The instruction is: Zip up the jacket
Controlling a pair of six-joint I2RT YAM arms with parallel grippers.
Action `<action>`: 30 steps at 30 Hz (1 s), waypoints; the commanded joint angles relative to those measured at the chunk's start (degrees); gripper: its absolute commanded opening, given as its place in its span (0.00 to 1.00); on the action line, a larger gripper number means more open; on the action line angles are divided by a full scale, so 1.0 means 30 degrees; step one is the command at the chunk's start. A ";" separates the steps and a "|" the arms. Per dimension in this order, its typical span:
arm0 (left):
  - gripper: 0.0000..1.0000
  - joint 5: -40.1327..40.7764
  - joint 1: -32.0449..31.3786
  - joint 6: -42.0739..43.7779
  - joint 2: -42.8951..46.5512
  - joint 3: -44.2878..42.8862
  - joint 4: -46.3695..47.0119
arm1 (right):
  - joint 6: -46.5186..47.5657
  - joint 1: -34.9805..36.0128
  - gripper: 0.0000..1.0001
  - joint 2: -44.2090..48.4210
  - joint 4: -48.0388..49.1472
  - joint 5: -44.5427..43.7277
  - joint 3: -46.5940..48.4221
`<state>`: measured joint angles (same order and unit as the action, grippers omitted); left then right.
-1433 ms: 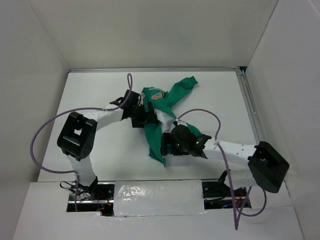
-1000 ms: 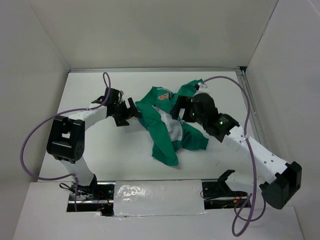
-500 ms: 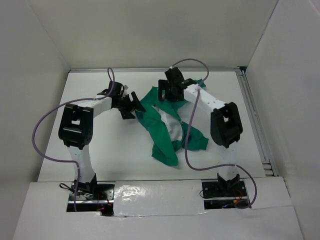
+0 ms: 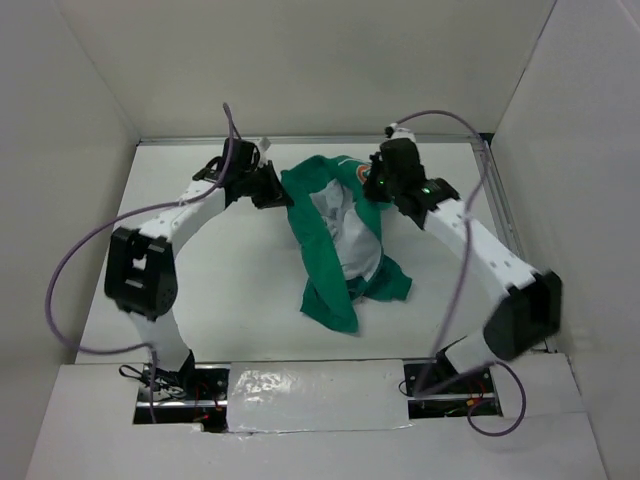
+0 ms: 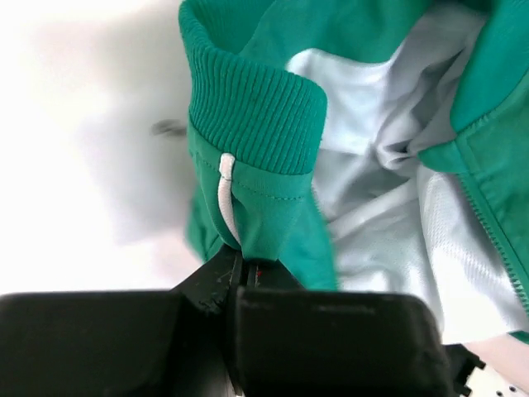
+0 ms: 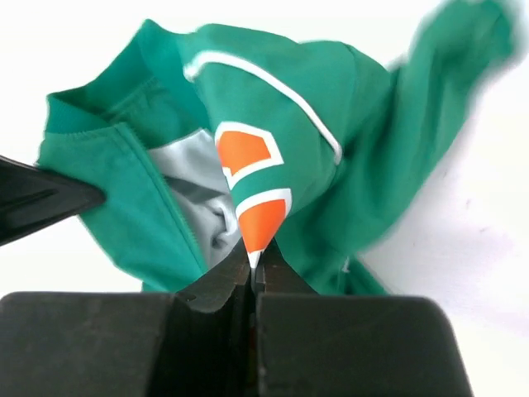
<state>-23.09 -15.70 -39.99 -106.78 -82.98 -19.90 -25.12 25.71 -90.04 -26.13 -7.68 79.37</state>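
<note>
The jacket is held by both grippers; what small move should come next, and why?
Probably draw the left gripper and right gripper apart and lower them: both pinch the jacket, which is bunched and open, with its white lining showing.

Robot lab cell: bare white table, plain white panel walls behind and beside it, metal rail along its right edge, arm bases bolted at its near edge.

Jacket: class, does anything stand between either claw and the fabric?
Nothing visible. The left claw is shut on the jacket below a ribbed band, and the right claw is shut on it at the orange patch.
</note>
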 commanded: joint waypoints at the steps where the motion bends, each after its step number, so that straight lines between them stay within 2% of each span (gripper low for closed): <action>1: 0.00 0.2409 -0.2109 0.1405 0.5379 -0.0553 0.0541 | 0.0724 0.0801 0.00 0.6553 0.1536 -0.2474 -0.1373; 3: 0.00 0.3530 -0.3545 0.2194 0.8163 -0.0670 0.0568 | 0.1194 0.1502 0.00 0.8616 0.0979 -0.2830 -0.1933; 4: 0.00 0.3798 -0.4047 0.2283 0.9825 -0.0960 0.0482 | 0.1487 0.1797 0.00 1.0657 0.0657 -0.2830 -0.2081; 8: 0.00 0.5382 -0.6391 0.3217 1.3170 -0.2279 -0.0045 | 0.1900 0.3291 0.00 1.5063 0.0419 -0.2334 -0.2200; 9: 0.00 0.5528 -0.7382 0.3454 1.3588 -0.2891 -0.0133 | 0.2364 0.3758 0.00 1.6261 0.0448 -0.1462 -0.1997; 13: 0.00 0.3107 -0.8154 0.3458 1.5463 -0.4359 -0.0368 | 0.2603 0.4522 0.00 1.7532 -0.0893 -0.0397 -0.0300; 16: 0.00 0.3416 -0.8154 0.2639 1.5702 -0.5091 -0.0602 | 0.2370 0.4699 0.00 1.7825 -0.1104 -0.1241 0.0114; 19: 0.00 0.4908 -0.8154 0.1996 1.4422 -0.5765 -0.2174 | 0.1523 0.4729 0.00 1.7097 -0.1659 -0.3550 -0.0148; 22: 0.00 0.8912 -0.8038 0.1057 1.1782 -0.6440 -0.4523 | 0.0146 0.4700 0.00 1.5136 -0.2216 -0.5520 -0.1023; 23: 0.00 0.9537 -0.7747 0.0677 1.1022 -0.6297 -0.5022 | -0.0902 0.4642 0.00 1.3622 -0.2682 -0.6163 -0.1202; 24: 0.00 0.9514 -0.7280 0.0209 0.9709 -0.6092 -0.5665 | -0.1608 0.4554 0.00 1.2708 -0.3063 -0.7359 -0.1291; 27: 0.04 0.6099 -0.3799 -0.0847 0.7096 -0.4045 -0.5121 | -0.4918 0.3619 0.02 0.8346 -0.4880 -0.8629 -0.1117; 28: 0.08 0.4781 -0.2078 -0.0996 0.6276 -0.3546 -0.4912 | -0.5332 0.3384 0.05 0.7232 -0.4971 -0.8398 -0.1058; 29: 0.24 0.3289 -0.1538 -0.1055 0.5253 -0.3106 -0.4793 | -0.5742 0.2889 0.11 0.5045 -0.4566 -0.8077 -0.1115; 30: 0.41 0.3013 -0.1156 -0.0824 0.3125 -0.3218 -0.4705 | -0.5746 0.2652 0.25 0.3921 -0.4213 -0.7581 -0.1116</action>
<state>-7.62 -24.99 -39.75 -89.27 -95.13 -30.72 -35.31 35.79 -68.34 -35.16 -27.97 77.25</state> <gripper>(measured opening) 0.347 0.195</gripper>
